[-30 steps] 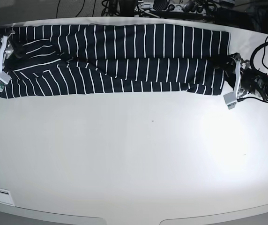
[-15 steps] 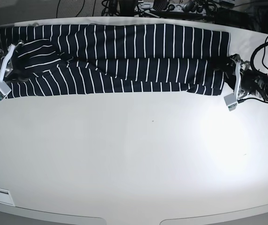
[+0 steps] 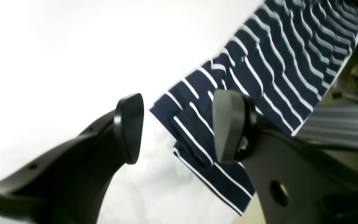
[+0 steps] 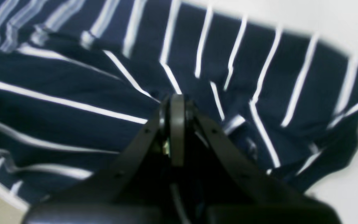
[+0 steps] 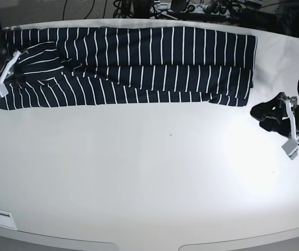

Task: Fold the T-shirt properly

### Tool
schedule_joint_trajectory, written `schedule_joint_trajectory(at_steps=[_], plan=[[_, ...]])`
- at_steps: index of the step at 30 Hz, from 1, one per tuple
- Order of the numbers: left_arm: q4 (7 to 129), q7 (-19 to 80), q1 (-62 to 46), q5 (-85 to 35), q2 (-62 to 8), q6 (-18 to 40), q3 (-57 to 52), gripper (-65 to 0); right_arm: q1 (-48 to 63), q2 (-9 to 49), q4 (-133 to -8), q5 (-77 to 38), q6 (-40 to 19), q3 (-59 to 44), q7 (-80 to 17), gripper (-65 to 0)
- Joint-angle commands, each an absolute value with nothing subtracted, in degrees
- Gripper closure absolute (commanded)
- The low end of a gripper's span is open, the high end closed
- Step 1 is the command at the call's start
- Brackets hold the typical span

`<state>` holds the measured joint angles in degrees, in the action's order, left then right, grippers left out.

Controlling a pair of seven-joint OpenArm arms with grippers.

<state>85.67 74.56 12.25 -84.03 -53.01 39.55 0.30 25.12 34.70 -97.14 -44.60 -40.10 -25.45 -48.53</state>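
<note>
So the T-shirt was laid out as a long folded band along the table's 12 o'clock edge. The right gripper was clamped tight onto cloth at the 9 o'clock end. The left gripper was parked at 3 o'clock, spread wide, nothing held.

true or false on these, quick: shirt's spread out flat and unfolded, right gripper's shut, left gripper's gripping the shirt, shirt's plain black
1. The T-shirt lies unfolded. False: it is folded into a long band along the table's far edge.
2. The right gripper is shut. True, its jaws meet on the striped cloth.
3. The left gripper grips the shirt. False: its jaws stand open, off the shirt's end.
4. The shirt is plain black. False: it has thin white stripes.
</note>
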Motion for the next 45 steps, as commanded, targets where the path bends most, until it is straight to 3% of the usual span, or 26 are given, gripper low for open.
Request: schedule_joint_trajectory(at_steps=[1,8,14,20,27,34,39,41,45], plan=[[86.2,73.7,13.3,-85.0,-53.9,40.0,-1.5,-36.9,23.7,35.8,-95.9,-45.1,-40.0,-25.3,-47.5,0.0],[86.1,74.4,12.8,-85.0,-49.5,39.4,-5.5,-36.9,16.9,35.6,-87.3,-42.1,-39.9,-16.2,-47.5,0.0],[86.1,76.3,12.9,-85.0,-47.4,39.4,-5.5,-36.9,15.2,32.1,-87.3,-27.8,-25.3,-11.2,-43.5,0.0],[86.1,76.1,12.8,-84.2,-47.4,38.7,-5.5,-36.9,13.9,28.0,-87.3,-17.9,-1.4,-11.3,-47.4,0.0],[85.9,76.1,11.2,-82.3,-45.4,37.2,-5.7,-36.9,11.8,23.4,-87.3,-9.8,6.8,-11.4,-49.8,0.0],[85.9,75.4,6.3,-79.9,-40.8,36.1,-7.1,-36.9,6.0,22.0,-88.2,-5.2,10.7,-11.4,-51.7,-0.5],[85.9,71.0,2.0,-74.3,-37.9,33.1,-14.5,-36.9,4.8,22.1,-94.8,-6.1,8.2,-11.4,-54.3,-30.1],[85.9,69.2,0.9,-72.0,-36.1,31.7,-18.5,-36.9,4.8,22.1,-98.2,-6.1,6.8,-11.4,-54.3,-34.2],[85.9,69.0,-1.2,-70.9,-33.3,30.9,-21.9,-36.9,4.8,22.1,-102.3,-5.8,3.5,-11.4,-54.3,-34.3]])
